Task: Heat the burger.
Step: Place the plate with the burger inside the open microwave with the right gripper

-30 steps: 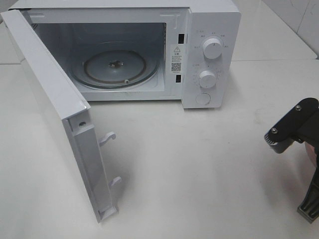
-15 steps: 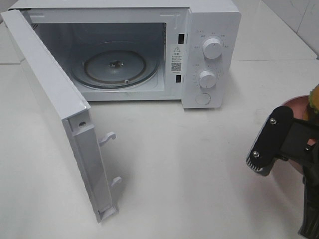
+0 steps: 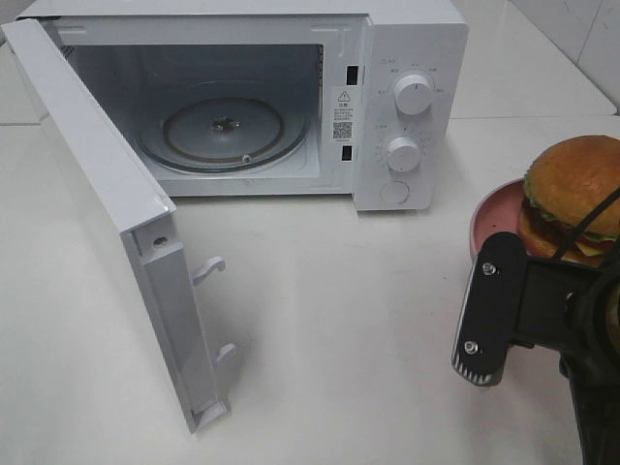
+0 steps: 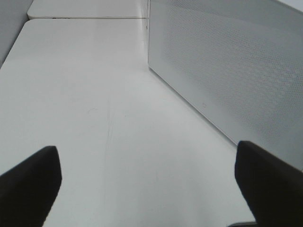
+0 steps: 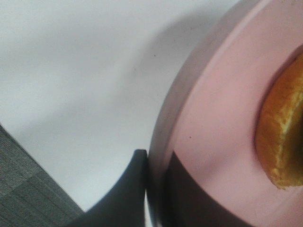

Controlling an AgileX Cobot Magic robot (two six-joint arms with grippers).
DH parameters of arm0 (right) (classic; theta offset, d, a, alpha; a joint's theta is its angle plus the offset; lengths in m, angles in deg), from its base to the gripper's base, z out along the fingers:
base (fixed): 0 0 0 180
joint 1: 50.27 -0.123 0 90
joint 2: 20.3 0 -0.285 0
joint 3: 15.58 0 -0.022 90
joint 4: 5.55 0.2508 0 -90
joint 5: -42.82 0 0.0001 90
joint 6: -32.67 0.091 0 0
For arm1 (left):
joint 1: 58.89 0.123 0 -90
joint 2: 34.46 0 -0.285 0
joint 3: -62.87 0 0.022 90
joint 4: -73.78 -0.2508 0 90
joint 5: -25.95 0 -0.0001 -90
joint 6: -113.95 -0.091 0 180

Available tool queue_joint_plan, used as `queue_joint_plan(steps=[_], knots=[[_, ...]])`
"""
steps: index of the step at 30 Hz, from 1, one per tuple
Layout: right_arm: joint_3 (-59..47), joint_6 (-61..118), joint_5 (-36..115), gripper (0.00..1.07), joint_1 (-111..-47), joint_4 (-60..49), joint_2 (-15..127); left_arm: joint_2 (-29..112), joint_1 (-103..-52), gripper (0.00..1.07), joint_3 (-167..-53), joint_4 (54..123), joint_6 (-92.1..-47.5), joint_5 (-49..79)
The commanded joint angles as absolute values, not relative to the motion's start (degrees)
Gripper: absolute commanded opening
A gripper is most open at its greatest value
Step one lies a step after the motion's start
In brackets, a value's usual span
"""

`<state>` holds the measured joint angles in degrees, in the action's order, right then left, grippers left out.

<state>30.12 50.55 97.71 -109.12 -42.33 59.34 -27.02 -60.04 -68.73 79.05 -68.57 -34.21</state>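
Observation:
The burger, with a golden-brown bun, lettuce and cheese, sits on a round pink plate at the right edge of the exterior view. My right gripper is shut on the plate's near rim and holds it above the table. In the right wrist view the black fingers clamp the pink rim, with an edge of the burger beyond. The white microwave stands at the back, its door swung wide open to the left. My left gripper is open and empty over bare table.
A glass turntable lies inside the microwave cavity. Two knobs and a button are on its right panel. The door's latch hooks stick out toward the middle. A dotted white microwave panel stands beside the left gripper.
My right gripper has moved left and up from the right edge, bringing the pink plate and burger into the exterior view. The microwave and door have not moved.

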Motion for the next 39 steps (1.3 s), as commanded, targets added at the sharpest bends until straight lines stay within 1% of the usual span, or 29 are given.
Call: queue_joint_plan(steps=[1,22,28,32,39], knots=[[30.18,47.85,97.13,0.01,-109.46,-45.94,58.94,-28.11,-60.32,0.91,-68.56,79.28,-68.51,-33.41],[30.18,29.52,90.09,0.0,-109.46,-47.54,58.94,-28.11,-60.32,0.91,-68.56,79.28,-68.51,-33.41],[30.18,29.06,87.85,0.0,-109.46,-47.43,58.94,-28.11,-60.32,0.91,-68.56,79.28,-68.51,-33.41],[30.18,24.25,86.36,0.0,-109.46,-47.37,58.94,-28.11,-60.32,0.91,-68.56,79.28,-68.51,-33.41],[30.18,22.13,81.84,0.0,-109.46,-47.54,58.94,-28.11,-60.32,0.91,-68.56,79.28,-68.51,-33.41]])
